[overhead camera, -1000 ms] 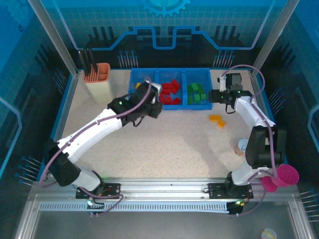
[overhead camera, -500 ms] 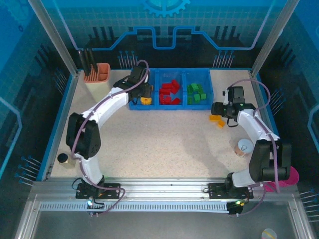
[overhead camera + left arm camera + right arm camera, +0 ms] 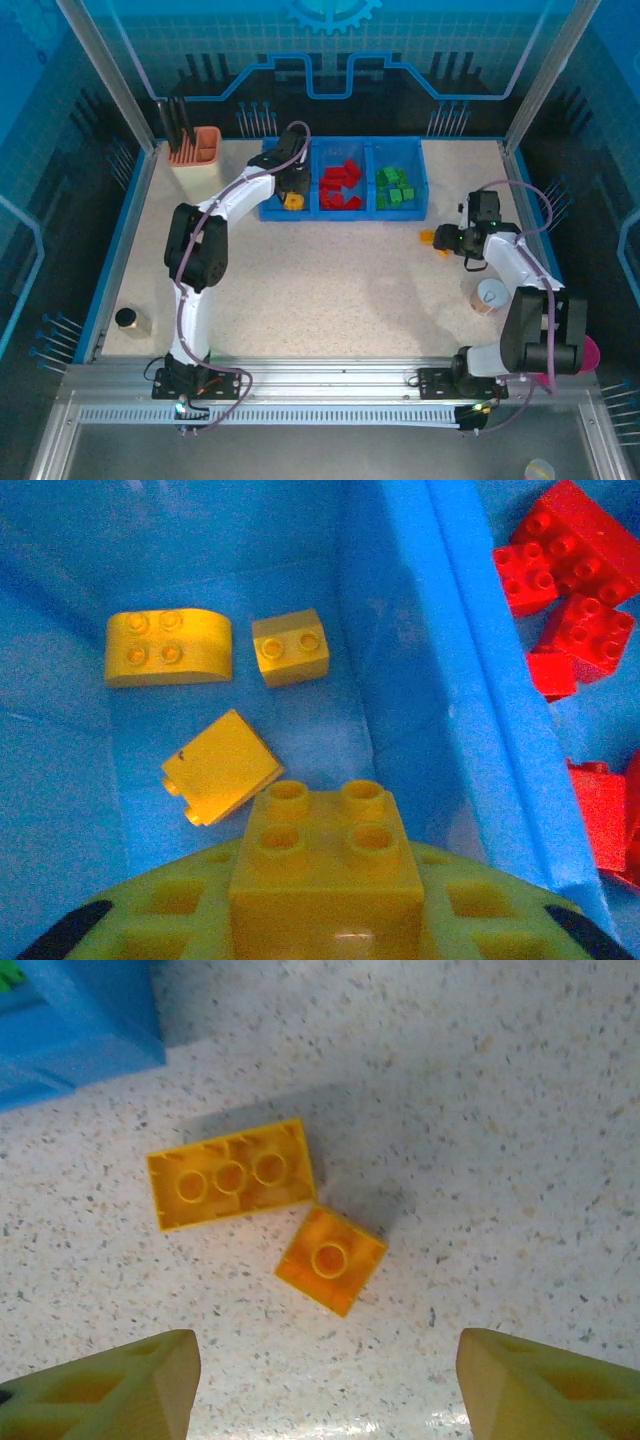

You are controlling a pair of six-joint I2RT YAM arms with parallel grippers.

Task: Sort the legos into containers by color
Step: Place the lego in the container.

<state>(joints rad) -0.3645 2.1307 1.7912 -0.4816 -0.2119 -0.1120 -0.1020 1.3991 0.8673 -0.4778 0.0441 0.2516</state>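
Pinching a yellow brick (image 3: 325,855) over the left compartment (image 3: 400,630) of the tray (image 3: 365,213), where other yellow pieces (image 3: 168,648) lie, the left gripper (image 3: 292,188) seems ready to drop it by colour, while the right gripper (image 3: 325,1345) hangs wide above two orange bricks (image 3: 232,1175) near the table's (image 3: 330,290) right edge.

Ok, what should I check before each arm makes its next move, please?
1. The left gripper is above the left compartment: ok.
2. The yellow pieces seen there match: ok.
3. The yellow two-by-two brick sits between the jaws: ok.
4. The right gripper has its jaws open: ok.
5. The small orange brick is centred between them: ok.
6. Room around it: not ok, the long orange brick nearly touches its corner.
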